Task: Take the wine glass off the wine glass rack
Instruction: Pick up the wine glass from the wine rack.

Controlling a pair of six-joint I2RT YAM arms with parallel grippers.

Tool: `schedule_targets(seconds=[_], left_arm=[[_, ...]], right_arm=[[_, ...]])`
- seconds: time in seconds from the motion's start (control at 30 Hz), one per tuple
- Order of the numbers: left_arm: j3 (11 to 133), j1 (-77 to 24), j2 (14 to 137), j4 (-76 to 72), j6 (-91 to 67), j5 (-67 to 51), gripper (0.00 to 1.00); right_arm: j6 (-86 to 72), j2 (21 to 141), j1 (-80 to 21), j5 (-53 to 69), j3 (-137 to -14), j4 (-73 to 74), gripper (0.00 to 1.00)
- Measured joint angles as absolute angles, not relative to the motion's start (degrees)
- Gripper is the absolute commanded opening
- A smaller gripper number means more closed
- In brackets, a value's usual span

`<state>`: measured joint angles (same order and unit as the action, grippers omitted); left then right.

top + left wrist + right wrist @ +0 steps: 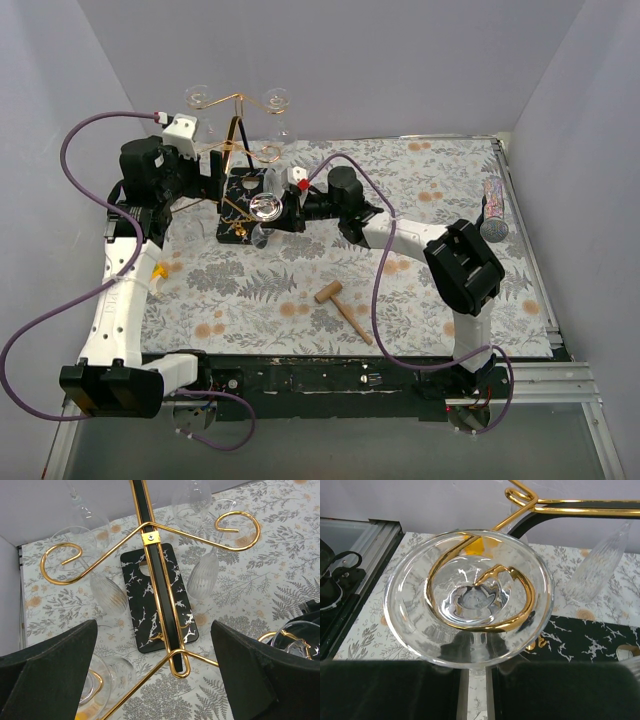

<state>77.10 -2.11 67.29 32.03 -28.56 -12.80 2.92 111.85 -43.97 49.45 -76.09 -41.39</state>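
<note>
The wine glass rack (pixel 238 128) is a gold wire stand on a black marbled base (pixel 243 190) at the back left of the mat. One wine glass (pixel 470 600) hangs upside down, its round foot resting in a gold curled arm (pixel 522 612). My right gripper (pixel 476 670) is shut on its stem just below the foot; in the top view it (pixel 283 206) is beside the glass (pixel 265 208). My left gripper (pixel 154 635) is open, its fingers (pixel 60 665) wide on either side of the rack's top loop and post (pixel 156 580), touching nothing.
More glasses hang on other arms (pixel 107 592) (pixel 202 575) (pixel 200 100) (pixel 277 100). A wooden mallet (pixel 342 305) lies on the floral mat in front. A patterned cylinder (pixel 494 208) stands at the right edge. Walls close the back and sides.
</note>
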Motion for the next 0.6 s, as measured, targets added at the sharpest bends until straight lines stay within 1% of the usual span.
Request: schedule_targets(seconds=[0.17, 0.3, 0.6], left_arm=[[75.70, -2.11, 66.19, 31.64, -28.38, -14.13, 0.98], [75.31, -2.11, 65.71, 31.83, -27.62, -17.72, 0.98], [75.46, -2.50, 66.00, 36.60, -24.10, -33.78, 0.97]], right_arm=[[4.75, 109.80, -44.01, 45.15, -76.71, -34.22, 0.01], [5.82, 109.58, -44.01, 41.32, -78.46, -28.69, 0.01], [11.03, 107.77, -44.80, 38.87, -78.67, -22.41, 0.01]])
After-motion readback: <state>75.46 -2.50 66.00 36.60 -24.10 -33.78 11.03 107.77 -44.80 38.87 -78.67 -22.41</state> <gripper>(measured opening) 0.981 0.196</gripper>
